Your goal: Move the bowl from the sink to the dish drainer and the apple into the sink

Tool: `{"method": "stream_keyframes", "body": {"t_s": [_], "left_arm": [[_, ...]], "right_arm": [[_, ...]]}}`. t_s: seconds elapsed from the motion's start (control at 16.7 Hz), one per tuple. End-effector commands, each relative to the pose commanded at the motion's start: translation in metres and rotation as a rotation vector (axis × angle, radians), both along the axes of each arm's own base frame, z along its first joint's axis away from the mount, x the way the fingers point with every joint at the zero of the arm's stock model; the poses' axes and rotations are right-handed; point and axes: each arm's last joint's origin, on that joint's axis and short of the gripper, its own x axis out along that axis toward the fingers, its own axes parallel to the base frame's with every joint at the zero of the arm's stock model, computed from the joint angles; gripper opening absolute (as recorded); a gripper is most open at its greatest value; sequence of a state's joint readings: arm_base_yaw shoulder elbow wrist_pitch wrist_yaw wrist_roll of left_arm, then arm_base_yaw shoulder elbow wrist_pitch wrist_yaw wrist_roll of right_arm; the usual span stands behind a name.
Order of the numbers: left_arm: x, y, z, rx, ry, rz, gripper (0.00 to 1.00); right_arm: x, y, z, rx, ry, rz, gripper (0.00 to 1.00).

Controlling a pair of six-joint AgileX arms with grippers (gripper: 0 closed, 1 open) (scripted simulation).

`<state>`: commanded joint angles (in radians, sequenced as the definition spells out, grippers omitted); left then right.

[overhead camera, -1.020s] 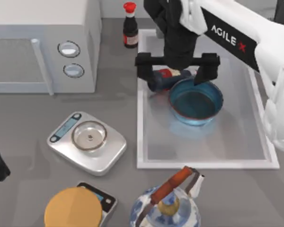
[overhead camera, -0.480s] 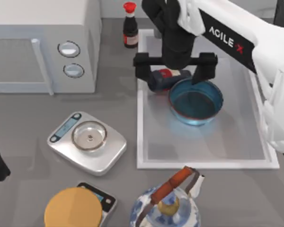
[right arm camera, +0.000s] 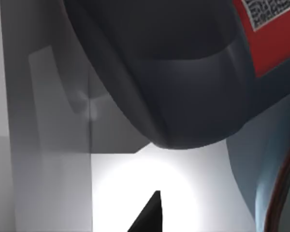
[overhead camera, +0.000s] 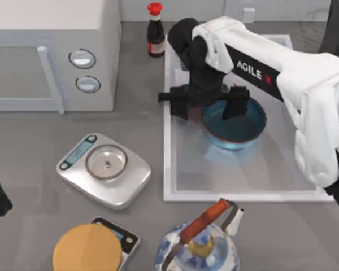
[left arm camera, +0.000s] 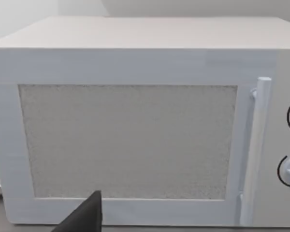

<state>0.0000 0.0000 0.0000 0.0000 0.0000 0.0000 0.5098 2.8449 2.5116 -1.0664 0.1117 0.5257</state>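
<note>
So nothing done yet: bowl [overhead camera: 235,125] sits in sink [overhead camera: 305,192], far part. Your right gripper [overhead camera: 206,103] hangs low over bowl's left edge, fingers [overhead camera: 235,103] wide apart. Apple job waits too. Left arm parked.

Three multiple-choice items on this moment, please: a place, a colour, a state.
1. Where is the blue bowl? A on the scale; B in the sink; C on the microwave.
2. The upright bottle has a cap that is: A red; B green; C white.
3. The right pincer is: A open; B shut on the bowl; C shut on the kettle.
Answers: B, it sits on the sink's floor; A, the cap shows red; A, its fingers stand wide apart over the sink.
</note>
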Motion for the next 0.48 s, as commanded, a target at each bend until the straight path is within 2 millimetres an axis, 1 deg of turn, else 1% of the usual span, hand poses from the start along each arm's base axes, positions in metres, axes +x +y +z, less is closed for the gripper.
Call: {"method": "stream_keyframes", "body": {"t_s": [0.12, 0.3, 0.48], "left_arm": [[0.0, 0.0, 0.0, 0.0, 0.0, 0.0, 1.0], [0.0, 0.0, 0.0, 0.0, 0.0, 0.0, 1.0], [0.0, 0.0, 0.0, 0.0, 0.0, 0.0, 1.0]], "right_arm": [[0.0026, -0.0028, -0.0096, 0.0, -0.002, -0.002, 1.0], [0.0026, -0.0028, -0.0097, 0.0, -0.002, -0.002, 1.0], [0.0026, -0.0028, -0.0097, 0.0, -0.002, -0.002, 0.77]]}}
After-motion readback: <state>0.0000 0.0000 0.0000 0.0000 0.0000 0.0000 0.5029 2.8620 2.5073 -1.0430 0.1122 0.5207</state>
